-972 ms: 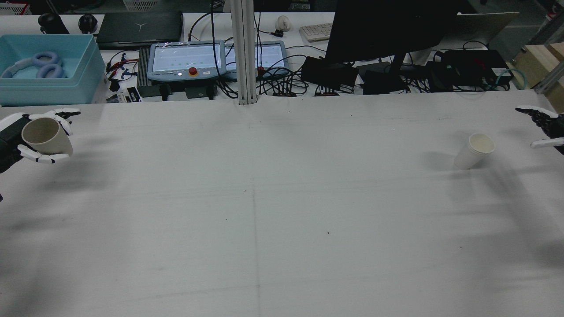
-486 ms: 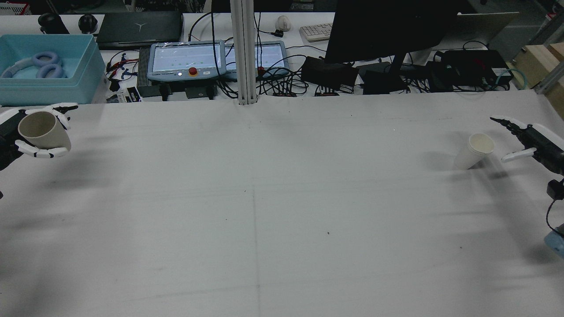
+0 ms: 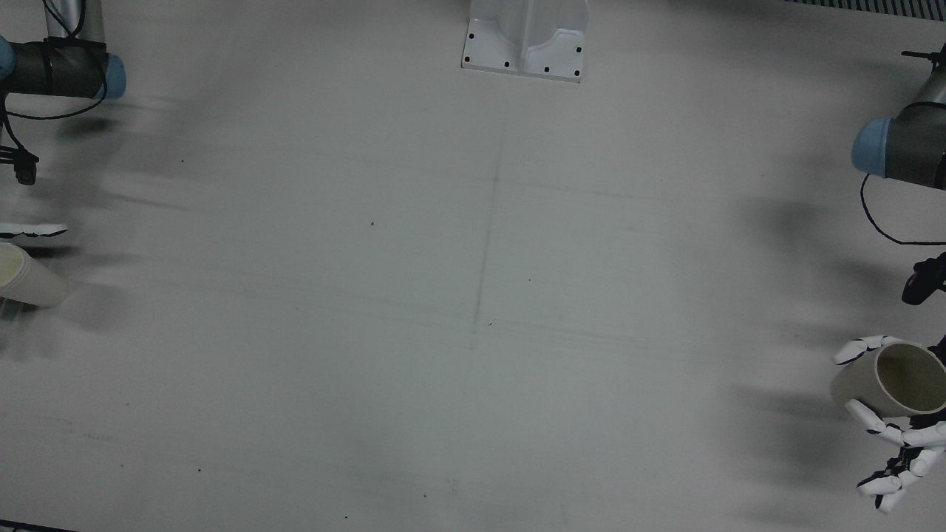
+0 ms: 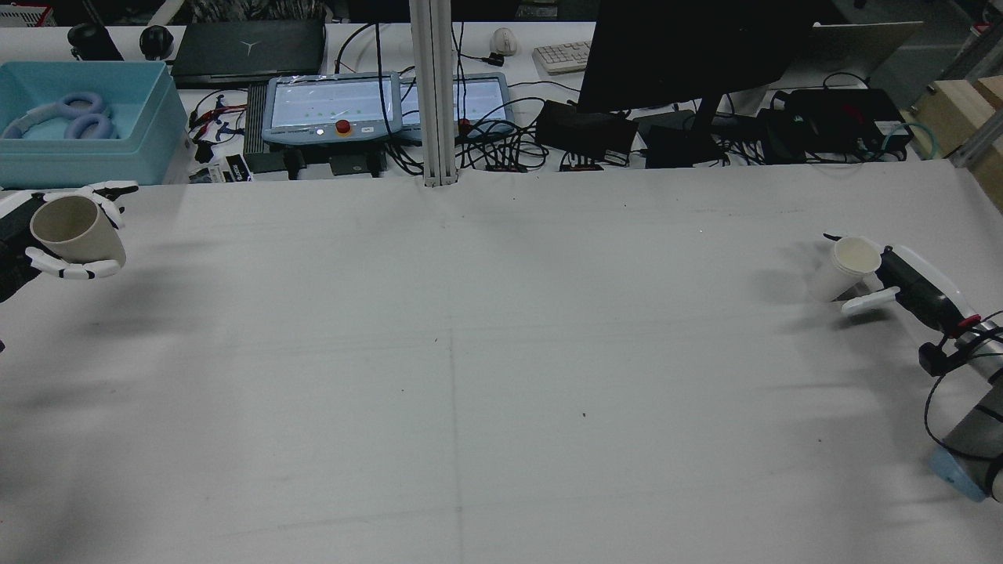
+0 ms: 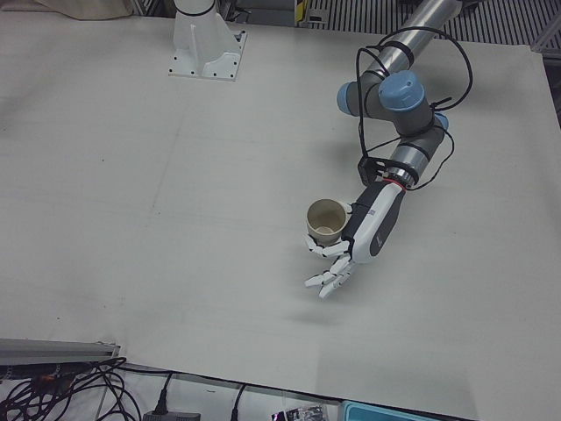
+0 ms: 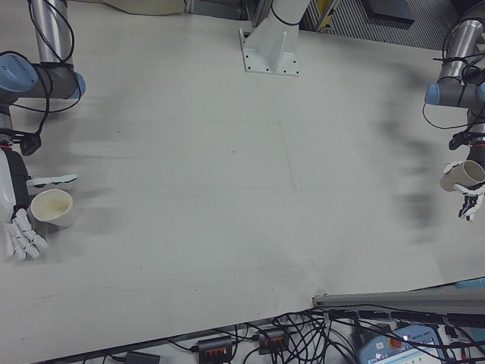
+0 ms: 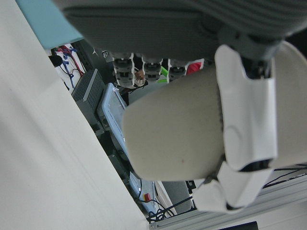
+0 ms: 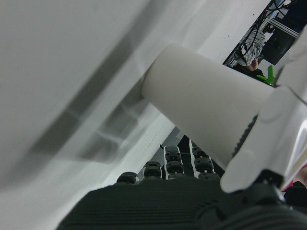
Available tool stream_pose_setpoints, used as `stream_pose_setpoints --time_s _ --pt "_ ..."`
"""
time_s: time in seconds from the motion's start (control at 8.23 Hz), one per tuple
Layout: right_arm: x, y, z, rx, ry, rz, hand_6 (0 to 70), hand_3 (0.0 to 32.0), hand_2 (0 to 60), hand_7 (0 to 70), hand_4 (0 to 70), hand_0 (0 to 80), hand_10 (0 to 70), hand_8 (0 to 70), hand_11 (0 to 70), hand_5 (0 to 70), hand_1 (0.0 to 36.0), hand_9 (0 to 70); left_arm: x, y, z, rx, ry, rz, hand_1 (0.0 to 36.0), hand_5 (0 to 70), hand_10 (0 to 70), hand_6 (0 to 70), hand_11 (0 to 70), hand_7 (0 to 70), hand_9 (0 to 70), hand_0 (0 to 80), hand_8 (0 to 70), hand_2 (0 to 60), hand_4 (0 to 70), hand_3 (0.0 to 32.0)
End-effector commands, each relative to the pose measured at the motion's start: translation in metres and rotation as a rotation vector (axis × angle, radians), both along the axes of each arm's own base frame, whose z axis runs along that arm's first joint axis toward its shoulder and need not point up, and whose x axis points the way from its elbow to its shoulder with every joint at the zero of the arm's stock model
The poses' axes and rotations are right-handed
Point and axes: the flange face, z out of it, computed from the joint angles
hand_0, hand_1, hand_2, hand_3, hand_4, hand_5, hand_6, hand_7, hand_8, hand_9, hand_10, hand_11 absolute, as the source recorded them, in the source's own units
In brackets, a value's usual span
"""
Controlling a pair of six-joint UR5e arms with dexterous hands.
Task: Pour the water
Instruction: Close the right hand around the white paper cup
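My left hand (image 4: 17, 235) is shut on a beige cup (image 4: 74, 231) and holds it upright above the table at the far left of the rear view. The cup also shows in the front view (image 3: 890, 380), the left-front view (image 5: 326, 221) and the left hand view (image 7: 177, 143). A white paper cup (image 4: 850, 266) stands on the table at the right. My right hand (image 4: 901, 282) is open beside it, with the thumb (image 6: 53, 180) on one side and the other fingers (image 6: 23, 243) spread on the other. The right hand view shows this cup (image 8: 201, 115) close to the palm.
Behind the table's far edge are a blue box with headphones (image 4: 78, 117), a teach pendant (image 4: 329, 106), a metal post (image 4: 435, 94), a monitor (image 4: 689, 55) and cables. The white table cloth (image 4: 470, 352) is wide and bare between the hands.
My right hand has moved in from the right edge to the white cup, and its fingers now stand on both sides of it. My left hand with the beige cup has risen slightly.
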Motion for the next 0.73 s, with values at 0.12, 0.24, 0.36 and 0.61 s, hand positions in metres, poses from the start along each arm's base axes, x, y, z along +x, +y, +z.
stream_pose_setpoints --time_s 0.12,0.24,0.36,0.61 --pt "-0.025 -0.013 -0.028 0.045 -0.033 0.023 24.9 0.0 10.1 41.8 28.0 59.1 16.1 26.4 25.2 36.9 20.9 36.1 -0.004 0.002 0.003 -0.007 0.0 -0.004 36.0 70.0 7.6 11.1 12.3 19.0 6.0 59.4 9.5 60.0 70.0 0.0" --pt "-0.018 -0.011 -0.034 0.054 -0.042 0.066 47.2 0.0 17.4 68.3 33.2 69.0 47.2 53.1 68.1 70.0 23.9 70.0 -0.003 0.002 0.004 -0.007 0.0 -0.002 36.0 70.0 7.4 11.0 12.1 18.9 5.8 59.4 9.4 60.0 70.0 0.0" --pt "-0.012 -0.004 -0.038 0.06 -0.046 0.074 69.9 0.0 22.2 70.0 46.4 80.0 70.0 70.0 70.0 70.0 26.0 70.0 -0.003 0.002 0.004 -0.008 -0.001 -0.002 36.0 70.0 7.5 10.9 12.1 18.8 5.8 59.2 9.4 60.0 70.0 0.0" --pt "-0.005 -0.002 -0.052 0.08 -0.061 0.084 70.0 0.0 60.0 70.0 49.3 80.0 70.0 70.0 70.0 70.0 35.6 70.0 0.001 0.0 -0.002 -0.003 0.0 0.002 36.0 70.0 7.5 11.2 12.2 18.9 5.8 59.5 9.3 60.0 70.0 0.0"
